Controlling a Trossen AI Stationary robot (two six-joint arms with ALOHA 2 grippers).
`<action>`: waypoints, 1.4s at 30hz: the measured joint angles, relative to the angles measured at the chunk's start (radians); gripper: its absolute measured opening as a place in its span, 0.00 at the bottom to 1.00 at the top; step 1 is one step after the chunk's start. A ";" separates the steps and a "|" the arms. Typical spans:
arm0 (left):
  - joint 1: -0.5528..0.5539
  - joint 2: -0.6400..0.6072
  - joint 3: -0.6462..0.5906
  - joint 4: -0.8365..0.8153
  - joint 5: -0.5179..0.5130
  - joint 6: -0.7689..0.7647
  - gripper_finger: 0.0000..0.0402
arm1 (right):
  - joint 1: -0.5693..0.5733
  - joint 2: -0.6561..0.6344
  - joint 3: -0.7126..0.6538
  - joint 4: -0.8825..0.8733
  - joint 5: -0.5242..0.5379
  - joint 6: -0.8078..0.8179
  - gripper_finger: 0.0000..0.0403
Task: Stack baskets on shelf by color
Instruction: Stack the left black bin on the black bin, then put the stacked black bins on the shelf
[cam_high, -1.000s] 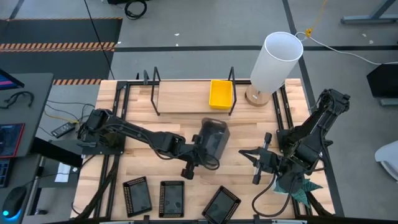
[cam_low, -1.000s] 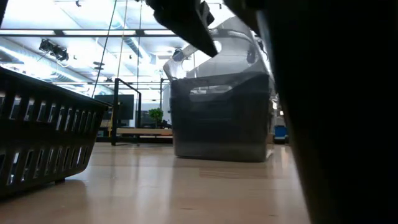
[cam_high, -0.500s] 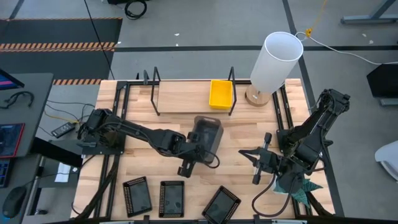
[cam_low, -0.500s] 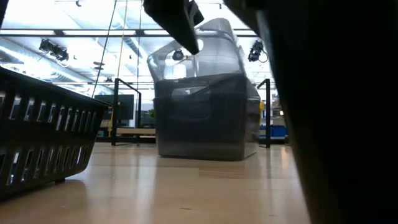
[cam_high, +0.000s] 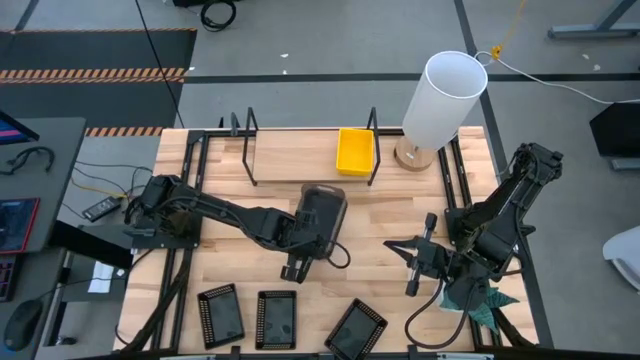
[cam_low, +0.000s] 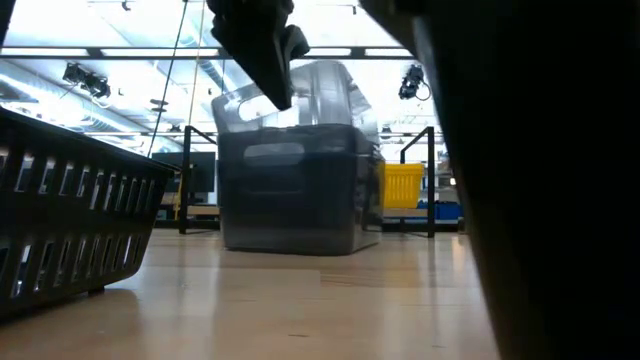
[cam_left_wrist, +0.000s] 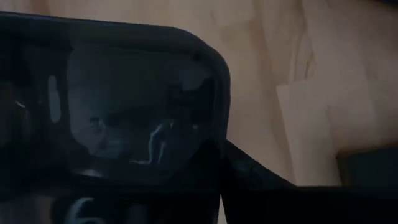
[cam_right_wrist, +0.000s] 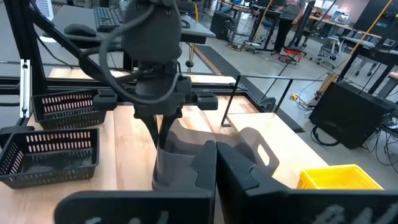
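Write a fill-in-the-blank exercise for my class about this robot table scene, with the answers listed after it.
1. The left gripper is shut on a dark ____ basket.
2. The basket on the shelf is ____.
3. The black mesh baskets along the table's near edge number ____.
4. The right gripper waits with its fingers ____.

Answers: grey; yellow; three; shut

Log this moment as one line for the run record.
left gripper: shut on grey basket stack, on table before shelf | yellow basket: on shelf | right gripper: shut, idle
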 joint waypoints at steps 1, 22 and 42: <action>0.000 0.001 0.000 -0.007 -0.001 -0.008 0.07 | 0.000 0.000 0.000 0.001 0.000 0.000 0.02; -0.014 0.032 -0.002 0.029 0.025 0.118 0.59 | -0.021 0.001 0.000 0.004 -0.003 0.000 0.02; -0.010 0.186 -0.001 0.032 -0.010 0.094 0.09 | -0.024 0.002 -0.006 0.018 -0.023 -0.006 0.02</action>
